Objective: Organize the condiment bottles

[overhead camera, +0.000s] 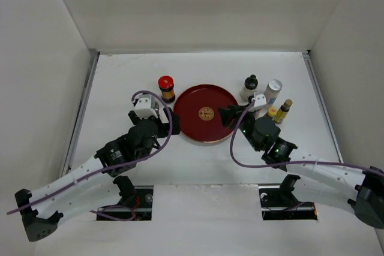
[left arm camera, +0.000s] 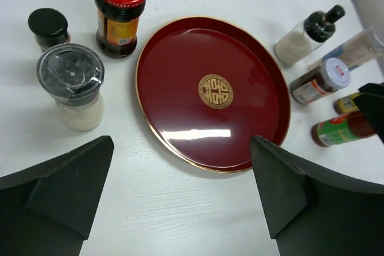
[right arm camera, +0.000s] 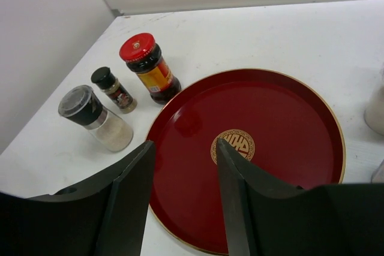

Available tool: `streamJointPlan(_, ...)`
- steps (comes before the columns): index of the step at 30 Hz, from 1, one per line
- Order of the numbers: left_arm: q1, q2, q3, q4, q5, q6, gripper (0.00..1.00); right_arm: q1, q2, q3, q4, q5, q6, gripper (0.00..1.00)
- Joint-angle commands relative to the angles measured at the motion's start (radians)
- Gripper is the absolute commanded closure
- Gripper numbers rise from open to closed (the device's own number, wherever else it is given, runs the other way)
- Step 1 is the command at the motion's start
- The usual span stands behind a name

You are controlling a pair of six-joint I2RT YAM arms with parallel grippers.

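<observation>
The condiment bottles stand in two groups on the white table, none yet on the red round tray between them. To its left are the red-capped jar, a small black-capped jar and a clear-lidded shaker of white grains. To its right are a black-stoppered bottle, a white-capped brown jar, a green-labelled bottle and others partly hidden. The left gripper hangs high beside the tray's left edge, jaws spread wide and empty. The right gripper is part-open with nothing between its fingers. The bottles look rigid, glass or hard plastic, smooth-sided and likely slippery, and the tall narrow ones seem apt to tip. A grip across the body just under the cap seems safest. The red-capped jar, wide and probably the heaviest, wants the fuller opening.
</observation>
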Motion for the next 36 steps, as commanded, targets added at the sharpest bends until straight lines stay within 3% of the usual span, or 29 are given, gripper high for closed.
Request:
streamJointPlan(1,0.011,0.001,0.041,0.024,-0.041,0.011,0.0,-0.005,0.001,0.001,0.065,-0.018,0.012,0.46)
streamJointPlan(4,0.049,0.015,0.041,0.093,-0.061,0.064,0.0,-0.005,-0.011,-0.002,0.065,-0.015,0.011,0.44)
streamJointPlan(12,0.141,0.234,0.155,0.292,-0.064,0.266,0.0,-0.022,0.018,0.001,0.065,-0.012,0.015,0.46)
streamJointPlan(14,0.181,0.282,0.181,0.348,-0.056,0.304,0.0,-0.022,0.018,-0.001,0.067,-0.012,0.015,0.54)
streamJointPlan(16,0.23,0.332,0.204,0.4,-0.024,0.321,0.0,-0.025,0.02,0.002,0.057,-0.008,0.015,0.71)
streamJointPlan(18,0.29,0.385,0.237,0.406,0.025,0.321,0.01,-0.026,0.02,0.013,0.034,0.0,0.018,0.8)
streamJointPlan(19,0.324,0.42,0.26,0.399,0.048,0.318,0.17,-0.026,0.02,0.021,0.016,0.006,0.021,0.81)
streamJointPlan(20,0.353,0.453,0.282,0.388,0.057,0.313,0.41,-0.026,0.023,0.025,0.005,0.009,0.024,0.81)
streamJointPlan(21,0.378,0.492,0.306,0.376,0.063,0.307,0.53,-0.026,0.029,0.027,0.004,0.012,0.024,0.79)
streamJointPlan(22,0.398,0.533,0.332,0.359,0.072,0.306,0.54,-0.026,0.033,0.027,0.007,0.014,0.025,0.73)
streamJointPlan(25,0.428,0.656,0.406,0.298,0.12,0.307,0.28,-0.029,0.044,0.024,0.022,0.019,0.028,0.38)
streamJointPlan(27,0.442,0.717,0.428,0.291,0.138,0.301,0.13,-0.026,0.046,0.024,0.027,0.014,0.028,0.25)
streamJointPlan(31,0.471,0.811,0.458,0.287,0.145,0.281,0.04,-0.026,0.046,0.024,0.027,0.014,0.028,0.18)
streamJointPlan(36,0.479,0.906,0.506,0.28,0.165,0.281,0.05,-0.029,0.023,0.013,0.034,0.008,0.03,0.17)
